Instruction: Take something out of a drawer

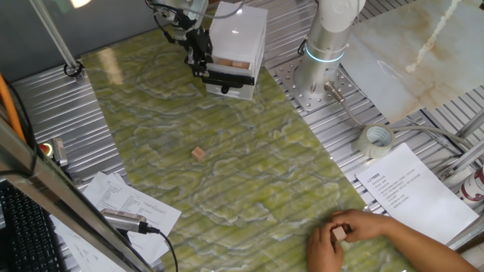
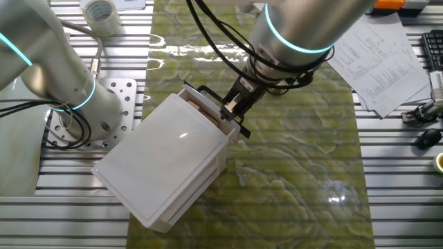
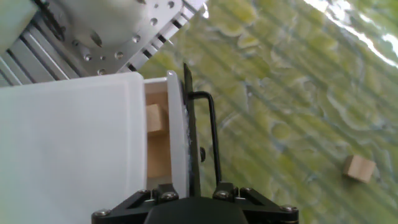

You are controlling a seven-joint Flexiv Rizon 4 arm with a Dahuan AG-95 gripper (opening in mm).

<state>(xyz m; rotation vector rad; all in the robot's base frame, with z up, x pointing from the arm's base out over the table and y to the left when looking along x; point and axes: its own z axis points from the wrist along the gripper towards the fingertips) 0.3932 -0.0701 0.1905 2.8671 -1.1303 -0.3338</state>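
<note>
The white box (image 2: 166, 159) lies at the mat's far end with its drawer (image 3: 176, 124) pulled out a short way. Light-tan wooden blocks (image 3: 153, 118) show in the gap behind the white drawer front, also seen as blocks (image 1: 236, 64) in one fixed view. The black bar handle (image 3: 211, 137) runs along the drawer front. My gripper (image 3: 193, 186) sits right at this handle, its fingers straddling the bar; the gripper (image 2: 234, 114) appears shut on it, with the fingertips hidden under the hand. In one fixed view the gripper (image 1: 201, 64) is at the drawer's left end.
One loose block (image 1: 198, 153) lies on the green mat, also the loose block (image 3: 360, 168). A person's hand (image 1: 355, 230) holds another block (image 1: 339, 234) at the near edge. The arm's base (image 1: 321, 57) stands right of the box. A tape roll (image 1: 376, 140) and papers lie off the mat.
</note>
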